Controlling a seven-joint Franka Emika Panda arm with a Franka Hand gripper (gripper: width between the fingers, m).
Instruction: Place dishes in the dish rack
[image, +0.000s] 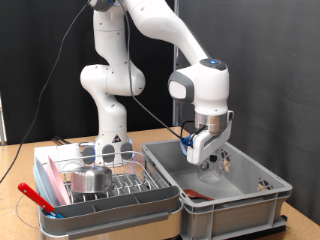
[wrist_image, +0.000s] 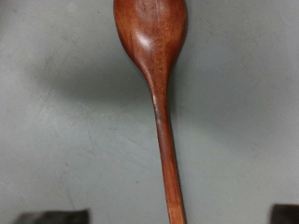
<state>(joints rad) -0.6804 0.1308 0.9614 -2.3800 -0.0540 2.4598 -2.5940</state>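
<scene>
A small steel bowl (image: 92, 179) sits in the dish rack (image: 105, 190), a low pale tray with silver wire prongs at the exterior view's lower left, and what looks like a clear glass (image: 107, 152) stands behind it in the same rack, though its outline is hard to make out. A pink plate edge (image: 46, 186) leans along the rack's left side, with a red-handled utensil (image: 36, 198) lying over the near left corner. None of these dishes is near the fingers: the gripper (image: 205, 158) hangs well apart from the rack, over the deeper plain grey crate (image: 225, 190) at the exterior view's right, its tips down inside the crate's walls. The wrist view is filled by a dark brown wooden spoon (wrist_image: 157, 84) seen lengthwise against the crate's grey floor, bowl end at one edge and handle running to the other. Two dark parts of the gripper show at the frame's corners, one on either side of the handle and clear of it, while the fingers are shut and hold nothing. The crate and rack rest side by side on a wooden tabletop (image: 20, 160), the arm's white base behind them.
</scene>
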